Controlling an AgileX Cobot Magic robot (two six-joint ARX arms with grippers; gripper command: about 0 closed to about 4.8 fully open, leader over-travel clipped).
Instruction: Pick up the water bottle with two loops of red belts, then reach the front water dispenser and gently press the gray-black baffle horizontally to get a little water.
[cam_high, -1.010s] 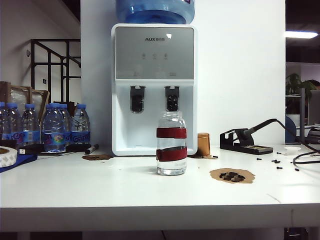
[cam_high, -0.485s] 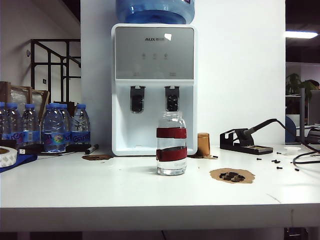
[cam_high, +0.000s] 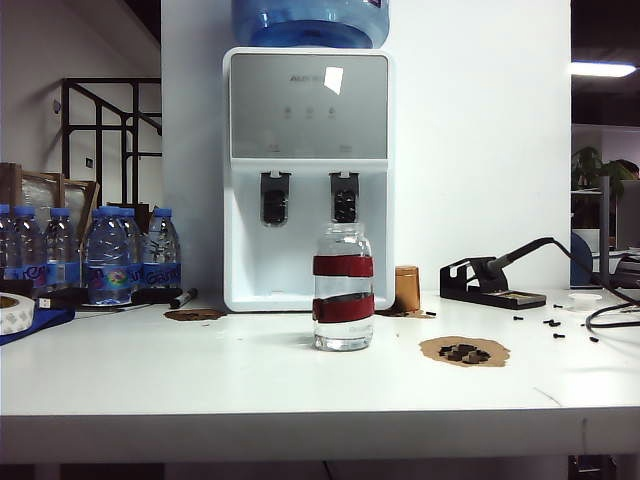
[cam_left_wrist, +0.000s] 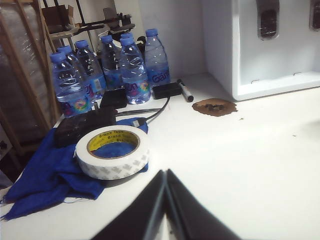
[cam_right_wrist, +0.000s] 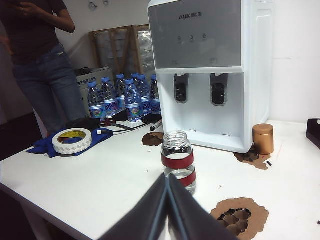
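The clear, jar-like water bottle with two dark-red tape bands (cam_high: 343, 287) stands upright and uncapped on the white tabletop (cam_high: 200, 380), just in front of the white AUX water dispenser with its gray upper panel (cam_high: 308, 180) and below the right-hand gray-black baffle (cam_high: 344, 197). Risks noted: the open, partly filled bottle could tip or spill if approached off-centre, and smooth glass may slip in a loose grip; too hard a push on the baffle could overfill it. The left claw (cam_left_wrist: 165, 210) has its fingers pressed together, held low over the tabletop near a white tape roll (cam_left_wrist: 112, 151) and blue cloth (cam_left_wrist: 45, 175), well away from the bottle. The right claw (cam_right_wrist: 167, 210) is likewise pressed together and empty, aimed at the bottle but short of it.
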